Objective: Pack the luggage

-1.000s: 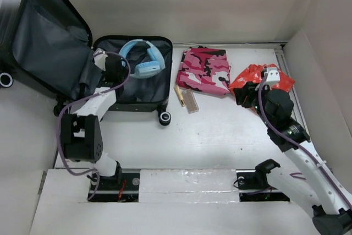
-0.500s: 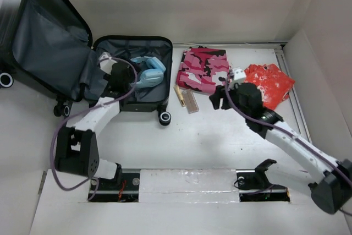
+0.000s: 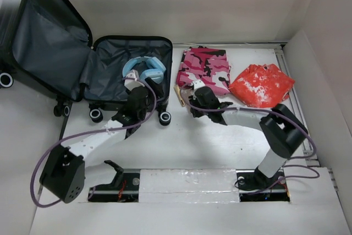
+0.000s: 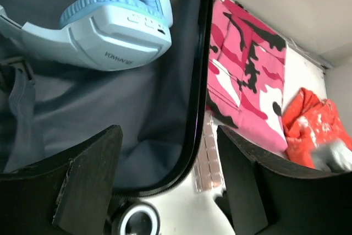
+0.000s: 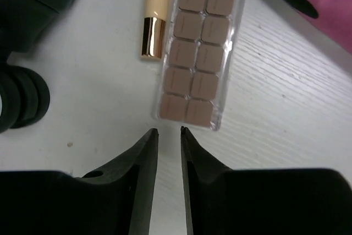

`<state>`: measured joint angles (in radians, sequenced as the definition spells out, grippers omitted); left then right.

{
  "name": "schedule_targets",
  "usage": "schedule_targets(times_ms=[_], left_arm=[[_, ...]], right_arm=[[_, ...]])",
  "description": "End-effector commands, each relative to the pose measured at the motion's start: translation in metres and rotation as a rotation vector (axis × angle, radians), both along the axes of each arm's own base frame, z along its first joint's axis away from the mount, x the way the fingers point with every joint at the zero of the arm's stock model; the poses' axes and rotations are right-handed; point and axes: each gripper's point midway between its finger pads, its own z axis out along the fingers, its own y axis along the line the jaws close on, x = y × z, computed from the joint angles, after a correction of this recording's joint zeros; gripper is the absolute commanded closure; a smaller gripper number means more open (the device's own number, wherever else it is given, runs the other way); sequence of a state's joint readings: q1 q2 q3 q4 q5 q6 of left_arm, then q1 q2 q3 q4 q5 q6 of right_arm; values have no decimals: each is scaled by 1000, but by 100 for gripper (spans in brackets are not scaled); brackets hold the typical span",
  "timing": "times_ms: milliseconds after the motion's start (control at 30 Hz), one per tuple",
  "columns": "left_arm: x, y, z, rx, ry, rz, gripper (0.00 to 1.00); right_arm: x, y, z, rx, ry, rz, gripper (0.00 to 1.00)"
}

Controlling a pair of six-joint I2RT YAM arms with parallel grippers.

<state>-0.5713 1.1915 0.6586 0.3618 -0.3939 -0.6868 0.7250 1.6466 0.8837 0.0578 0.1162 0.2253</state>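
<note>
The luggage [image 3: 110,75] lies open at the left, its lid [image 3: 47,37] propped up and its grey lining showing. Light blue headphones [image 3: 144,70] [image 4: 110,31] rest inside the base. My left gripper [image 3: 144,94] [image 4: 169,136] hovers over the luggage's near right rim [image 4: 199,81], open and empty. A clear palette of tan squares [image 3: 190,100] [image 5: 198,53] and a cream tube [image 5: 154,15] lie on the table beside the luggage. Just short of the palette's near end, my right gripper [image 3: 188,93] [image 5: 169,131] is open by a narrow gap with nothing in it.
A pink camouflage cloth [image 3: 206,70] [image 4: 247,81] lies right of the luggage, an orange crumpled bag [image 3: 261,85] [image 4: 311,130] further right. A luggage wheel [image 3: 164,118] [image 5: 22,103] sits close to the palette. White walls close the back and the right side.
The left gripper let go of the headphones, which now lie in the luggage, and drew back to the rim. The right arm swung left from the orange bag to the palette, its jaws narrowing.
</note>
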Motion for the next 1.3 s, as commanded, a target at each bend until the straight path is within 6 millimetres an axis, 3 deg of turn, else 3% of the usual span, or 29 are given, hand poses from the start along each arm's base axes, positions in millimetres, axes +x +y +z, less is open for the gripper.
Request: schedule_targets(times_ms=[0, 33, 100, 133, 167, 233, 300, 467, 700, 900, 933, 1000, 1067, 1133, 1267], left_arm=[[-13, 0, 40, -101, -119, -38, 35], [-18, -1, 56, -128, -154, -58, 35], [-28, -8, 61, -162, -174, -109, 35], [-33, -8, 56, -162, -169, -122, 35], [-37, -7, 70, -184, -204, -133, 35], [-42, -4, 67, -187, -209, -133, 35], [-46, -1, 78, -194, -240, -136, 35], [-51, 5, 84, -188, -273, -130, 35], [-51, 4, 89, -191, -293, -140, 35], [-49, 2, 82, -181, -276, -140, 35], [-49, 2, 82, -181, -276, -140, 35], [-48, 4, 82, -180, -276, -130, 35], [-47, 5, 87, -183, -285, -120, 35], [-48, 6, 88, -184, -287, -120, 35], [-50, 7, 89, -184, -287, -120, 35]], right_arm=[[30, 44, 36, 111, -127, 20, 70], [30, 50, 35, 111, -125, 29, 67], [45, 58, 45, 120, -169, 13, 65], [49, 61, 37, 110, -158, 13, 64], [52, 65, 37, 112, -160, 13, 64], [62, 71, 38, 107, -173, 11, 63], [70, 74, 42, 108, -189, -5, 63], [81, 70, 25, 69, -178, -41, 63], [84, 65, 7, 51, -148, -67, 63], [72, 71, -4, 50, -114, -49, 63], [66, 74, -8, 49, -103, -31, 66], [59, 77, -12, 43, -96, -17, 85], [57, 80, -11, 45, -97, -22, 88], [58, 78, -11, 40, -101, -30, 86], [58, 74, -9, 39, -107, -51, 64]])
